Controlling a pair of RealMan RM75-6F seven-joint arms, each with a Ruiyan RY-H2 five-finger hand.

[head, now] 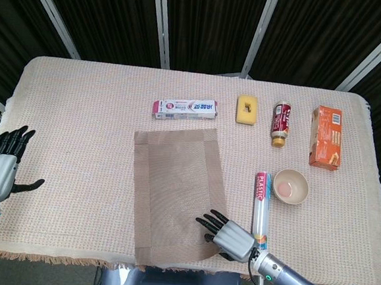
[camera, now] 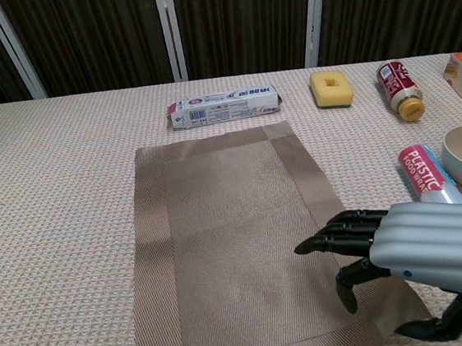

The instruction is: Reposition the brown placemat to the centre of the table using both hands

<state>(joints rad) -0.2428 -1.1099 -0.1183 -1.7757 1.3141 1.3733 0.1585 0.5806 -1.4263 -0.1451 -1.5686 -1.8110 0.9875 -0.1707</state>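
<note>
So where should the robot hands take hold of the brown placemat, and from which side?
At its long side edges, since the brown placemat lies flat and thin. The right robot hand is already at the near right corner; the left robot hand should approach the left edge.

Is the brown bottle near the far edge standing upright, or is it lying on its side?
Lying on its side. The brown bottle rests lengthwise on the tablecloth, its yellow cap pointing toward the robot.

Brown placemat (camera: 231,247): matt ribbed weave. Tablecloth (head: 80,120): rough beige weave. Right robot hand (camera: 405,258): smooth silver shell, black fingers.
</note>
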